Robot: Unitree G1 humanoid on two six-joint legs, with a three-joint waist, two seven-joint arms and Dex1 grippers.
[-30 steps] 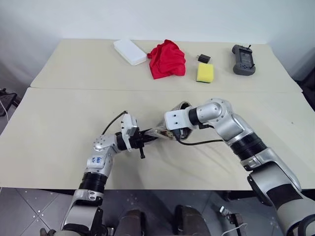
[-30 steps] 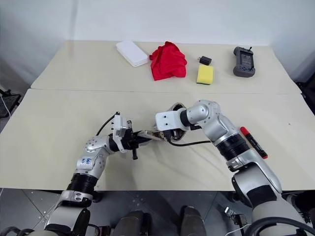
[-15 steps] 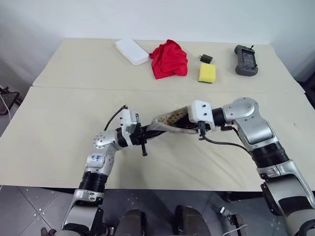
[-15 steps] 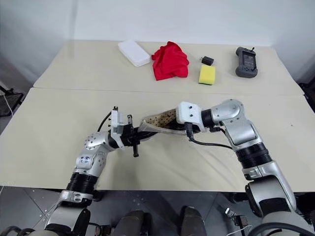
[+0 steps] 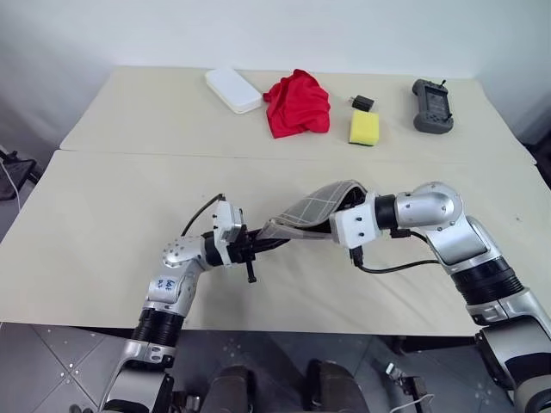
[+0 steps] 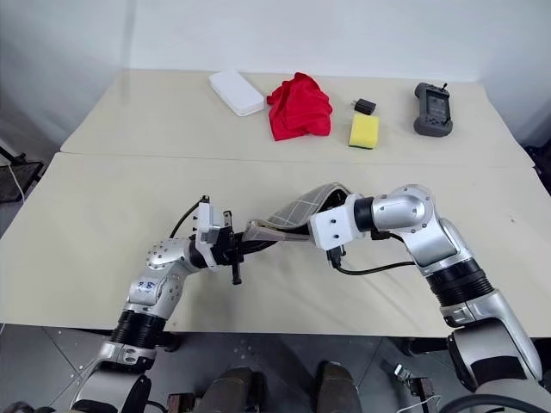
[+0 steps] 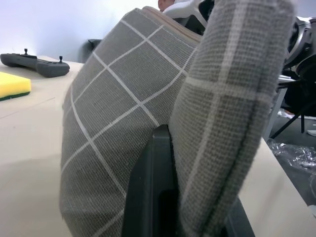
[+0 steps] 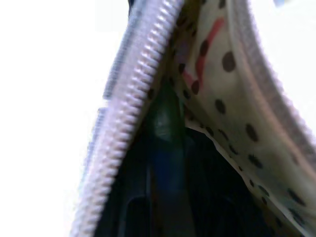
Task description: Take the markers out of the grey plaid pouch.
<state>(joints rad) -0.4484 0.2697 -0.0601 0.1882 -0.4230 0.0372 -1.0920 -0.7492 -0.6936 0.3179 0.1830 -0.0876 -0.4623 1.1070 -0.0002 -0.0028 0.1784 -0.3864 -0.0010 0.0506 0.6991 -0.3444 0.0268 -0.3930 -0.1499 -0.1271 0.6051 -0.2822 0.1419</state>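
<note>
Grey plaid pouch (image 5: 314,209) spans lengthwise between both grippers: left gripper (image 5: 258,243) clamped on one end, right gripper (image 5: 337,218) reaching into the opposite open end.

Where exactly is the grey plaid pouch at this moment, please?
In the head views the grey plaid pouch hangs above the near table, between the left gripper and the right gripper, well in front of the red cloth.
</note>
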